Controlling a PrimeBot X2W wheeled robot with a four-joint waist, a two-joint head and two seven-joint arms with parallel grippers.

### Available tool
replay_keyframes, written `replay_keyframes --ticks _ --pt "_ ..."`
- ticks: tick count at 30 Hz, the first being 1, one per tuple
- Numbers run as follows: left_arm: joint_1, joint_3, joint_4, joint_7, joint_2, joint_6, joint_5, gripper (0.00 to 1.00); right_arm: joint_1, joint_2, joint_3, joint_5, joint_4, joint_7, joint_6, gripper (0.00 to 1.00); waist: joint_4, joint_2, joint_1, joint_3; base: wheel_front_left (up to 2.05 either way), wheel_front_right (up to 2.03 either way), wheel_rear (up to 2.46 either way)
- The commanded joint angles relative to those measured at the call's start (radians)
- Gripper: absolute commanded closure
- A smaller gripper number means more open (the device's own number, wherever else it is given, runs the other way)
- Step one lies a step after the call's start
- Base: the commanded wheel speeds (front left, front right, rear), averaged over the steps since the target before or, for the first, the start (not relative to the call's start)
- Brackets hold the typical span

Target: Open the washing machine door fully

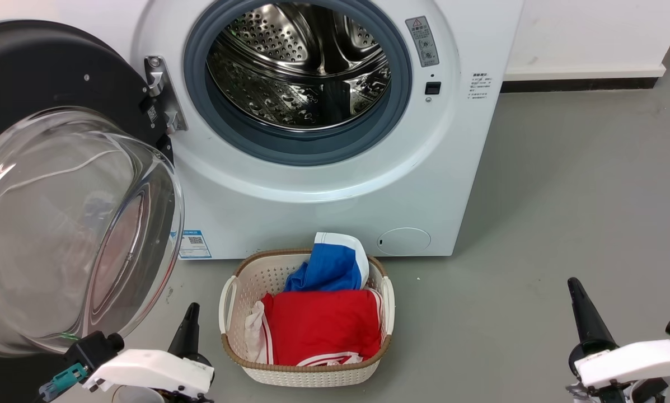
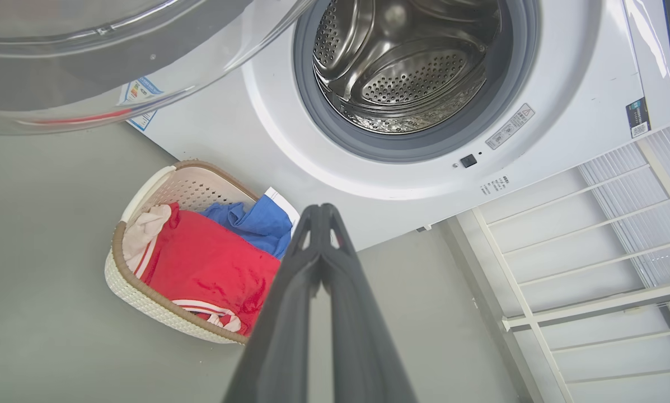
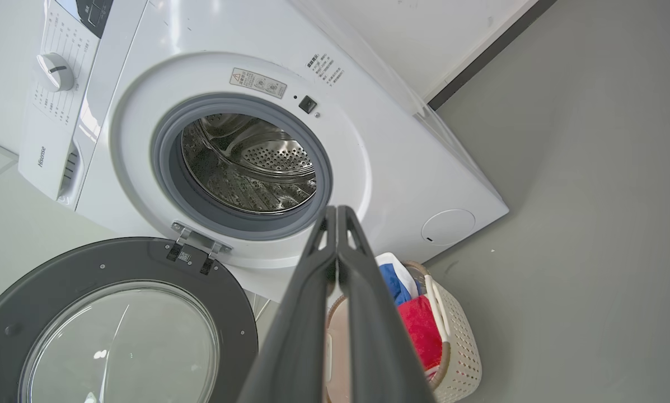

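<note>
The white washing machine (image 1: 335,196) stands ahead with its steel drum mouth exposed. Its washing machine door (image 1: 60,218), black-rimmed with a bulging clear glass bowl, hangs swung wide out on the left hinge (image 1: 161,95). In the right wrist view the door (image 3: 111,330) lies well away from the machine (image 3: 396,157). The door's glass (image 2: 116,56) crosses the top left of the left wrist view. My left gripper (image 1: 191,312) is shut and empty, low beside the door's lower edge, not touching it. My right gripper (image 1: 574,285) is shut and empty at the lower right, far from the door.
A white laundry basket (image 1: 231,302) with red and blue clothes sits on the grey floor just before the machine, between my grippers. A small round filter cover (image 1: 404,242) is on the machine's lower right. A white wire rack (image 2: 592,268) stands beside the machine.
</note>
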Motion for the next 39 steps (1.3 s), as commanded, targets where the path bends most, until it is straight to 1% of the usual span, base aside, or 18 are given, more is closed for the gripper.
replay_keyframes --ticks 1,22,39 --pt "-0.029 0.013 -0.009 0.005 0.0 -0.008 -0.024 1.0 -0.029 0.002 -0.005 0.03 -0.007 0.004 0.0 1.0 0.0 0.0 0.0 0.0 0.0 0.0 0.0" --pt "-0.049 0.086 -0.002 0.058 -0.036 -0.062 -0.217 1.0 -0.058 0.014 -0.02 0.261 0.015 0.041 0.0 1.0 0.008 0.0 0.0 0.007 0.0 0.0 0.0" --pt "-0.061 0.137 0.004 0.095 -0.061 -0.099 -0.347 1.0 -0.077 0.023 -0.031 0.417 0.031 0.065 0.0 1.0 0.013 0.0 0.0 0.012 0.0 0.0 0.0"
